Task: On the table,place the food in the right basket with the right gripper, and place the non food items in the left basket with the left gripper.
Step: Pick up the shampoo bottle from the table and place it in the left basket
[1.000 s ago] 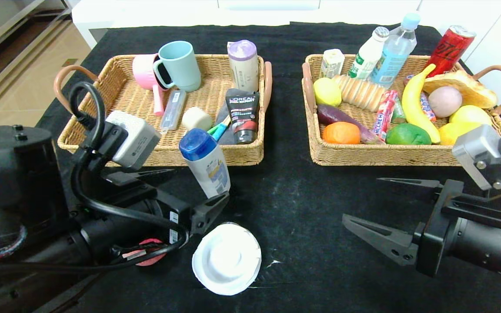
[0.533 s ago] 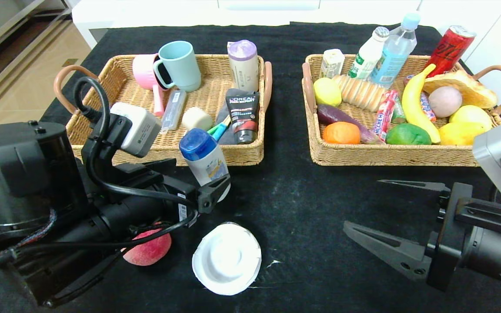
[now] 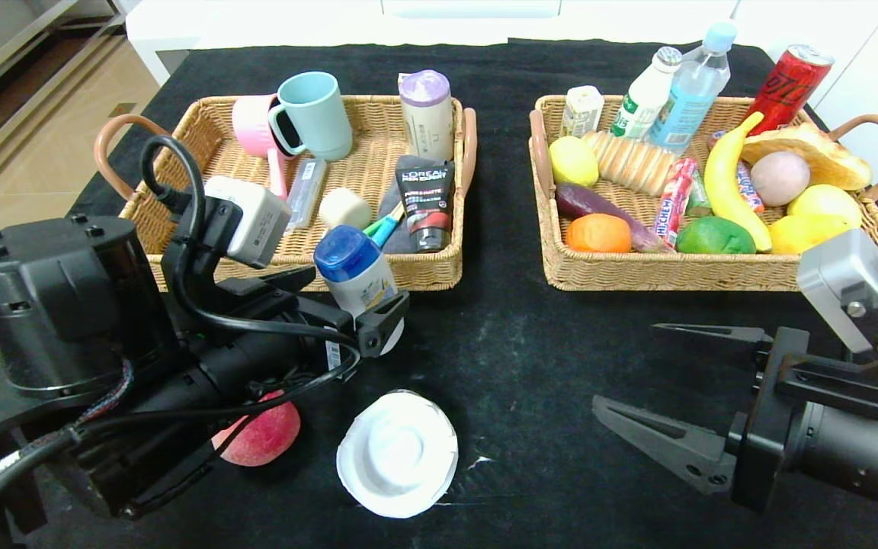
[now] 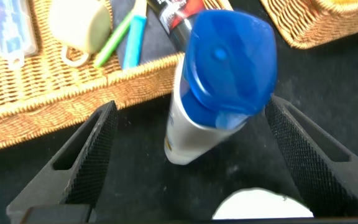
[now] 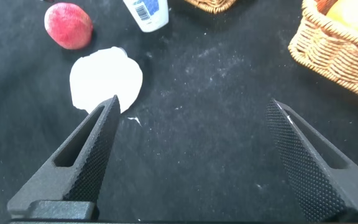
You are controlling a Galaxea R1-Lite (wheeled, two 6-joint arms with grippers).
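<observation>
The left gripper point(image 3: 351, 316) has its jaws spread wide on either side of the white bottle point(image 3: 359, 286), not yet squeezing it, lined up for a grasp. The bottle stands on the tabletop point(image 3: 515, 366) just outside the left basket point(image 3: 424, 271), at that basket's 6 o'clock. From the bottle, the white dish point(image 3: 397, 452) lies at 6 o'clock and the peach point(image 3: 260, 436) at 7 o'clock. The right gripper point(image 3: 660, 381) waits with jaws open over bare cloth near the right basket point(image 3: 675, 273).

Left pincer point(image 3: 347, 301) and right pincer point(image 3: 660, 381) both gape wide, reaching forward
</observation>
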